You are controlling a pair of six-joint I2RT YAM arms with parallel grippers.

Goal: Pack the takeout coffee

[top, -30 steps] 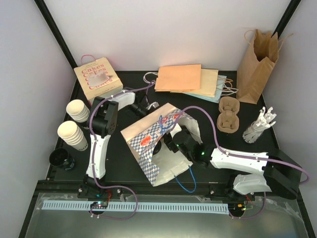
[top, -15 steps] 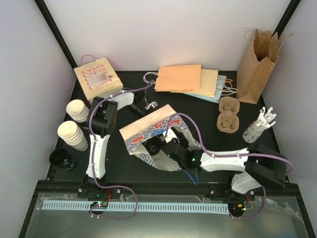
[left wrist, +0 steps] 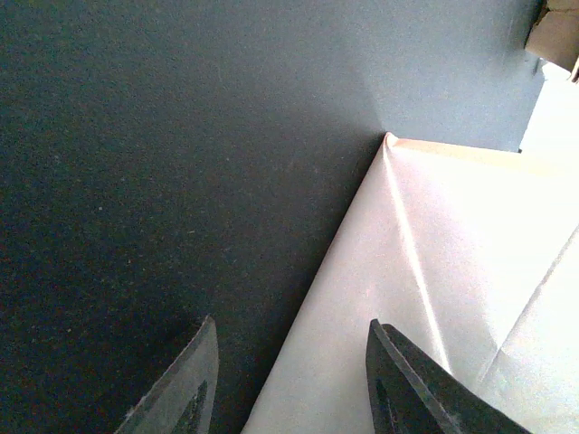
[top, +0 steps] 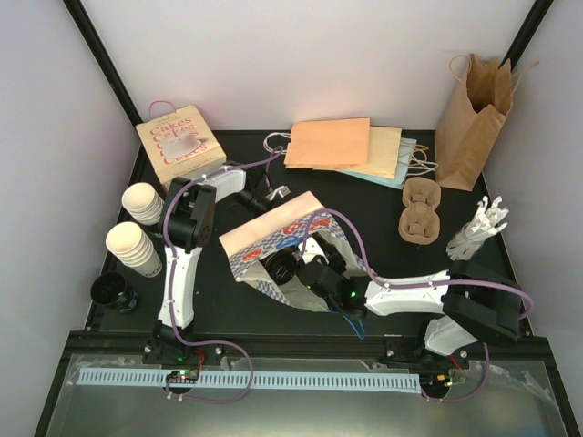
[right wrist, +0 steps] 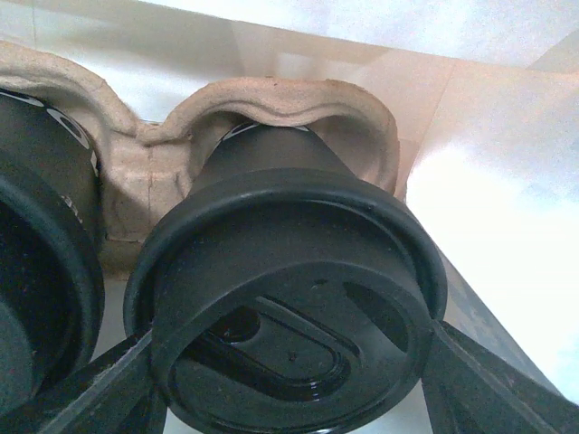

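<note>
The right claw [right wrist: 289, 339] was deep inside the printed bag [top: 273, 238], which lay on its side on the tabletop [top: 228, 305]. Its fingers were spread wide and appeared to press both sides of the black lid of a lidded cup [right wrist: 289, 262] seated in a pulp carrier [right wrist: 271, 99]. A second cup [right wrist: 41, 235] sat beside it in the same carrier. The left claw [left wrist: 289, 324] stood half open over the bag's edge, holding nothing, so the bag could slide or fold. If the right claw let go late, it could drag the cup out of its socket or pull the lid off. Outside lay two stacks of paper cups [top: 143, 202], one stack of black lids [top: 114, 291], one spare carrier [top: 419, 211] and one upright brown bag [top: 469, 118].
</note>
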